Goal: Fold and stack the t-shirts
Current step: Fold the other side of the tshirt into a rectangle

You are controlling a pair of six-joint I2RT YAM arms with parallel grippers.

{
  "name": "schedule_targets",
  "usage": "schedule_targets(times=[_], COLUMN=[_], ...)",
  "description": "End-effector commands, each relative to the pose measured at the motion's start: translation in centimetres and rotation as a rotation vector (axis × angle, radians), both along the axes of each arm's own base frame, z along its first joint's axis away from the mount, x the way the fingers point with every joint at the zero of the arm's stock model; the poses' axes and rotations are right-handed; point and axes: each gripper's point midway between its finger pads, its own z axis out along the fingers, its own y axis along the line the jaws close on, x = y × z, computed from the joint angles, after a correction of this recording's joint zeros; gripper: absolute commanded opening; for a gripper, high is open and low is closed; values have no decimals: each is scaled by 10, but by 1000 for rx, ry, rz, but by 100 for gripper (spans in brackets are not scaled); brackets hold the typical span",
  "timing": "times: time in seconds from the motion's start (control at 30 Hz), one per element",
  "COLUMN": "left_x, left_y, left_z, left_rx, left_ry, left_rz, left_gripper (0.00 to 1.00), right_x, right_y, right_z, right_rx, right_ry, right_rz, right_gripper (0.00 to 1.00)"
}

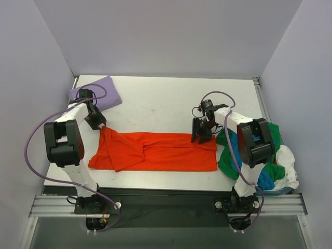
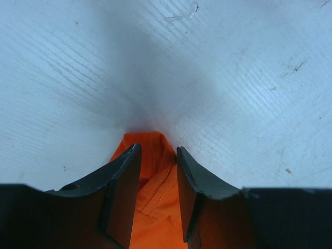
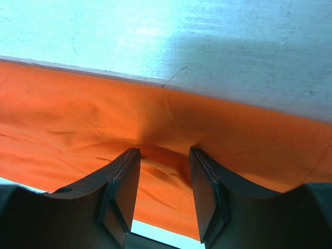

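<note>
The orange-red t-shirt (image 1: pixel 166 153) lies folded into a long strip across the front of the white table (image 1: pixel 155 106). My left gripper (image 1: pixel 99 123) is at its back left corner, which rises in a peak towards it. In the left wrist view the gripper (image 2: pixel 158 149) is open, its jaws standing either side of a hemmed fold of orange cloth (image 2: pixel 155 202). My right gripper (image 1: pixel 201 137) is at the strip's back right edge. In the right wrist view it (image 3: pixel 164 151) is open, tips pressed into the dimpled orange cloth (image 3: pixel 78 119).
A lavender purple shirt (image 1: pixel 98 91) lies folded at the back left corner, just behind the left arm. A heap of green (image 1: pixel 228 155), blue (image 1: pixel 265 179) and white (image 1: pixel 288 166) shirts hangs over the table's right edge by the right arm's base. White walls enclose the table.
</note>
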Motion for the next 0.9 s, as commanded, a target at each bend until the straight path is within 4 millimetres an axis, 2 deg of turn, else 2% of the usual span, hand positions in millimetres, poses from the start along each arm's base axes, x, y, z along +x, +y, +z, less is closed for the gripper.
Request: schedule_targets(times=[0.0, 0.13, 0.3, 0.47, 0.57, 0.73, 0.87], left_x=[25, 26, 26, 25, 23, 14, 4], left_y=[1, -3, -5, -4, -5, 5, 23], left_z=[13, 8, 3, 0, -2, 3, 16], left_rx=[-1, -10, -13, -15, -16, 24, 77], left_ry=[-79, -69, -59, -50, -42, -40, -74], left_rz=[3, 0, 6, 9, 11, 31, 76], left_gripper=[43, 39, 23, 12, 0, 0, 0], right_x=[-3, -6, -8, -7, -7, -7, -10], right_y=[-4, -6, -9, -11, -13, -21, -26], right_z=[-4, -8, -11, -11, -12, -15, -18], right_rx=[-17, -24, -30, -36, -45, -72, -87], right_ry=[27, 42, 47, 47, 51, 60, 75], right_rz=[-1, -2, -4, -10, -18, -44, -59], right_gripper=[43, 43, 43, 42, 42, 42, 42])
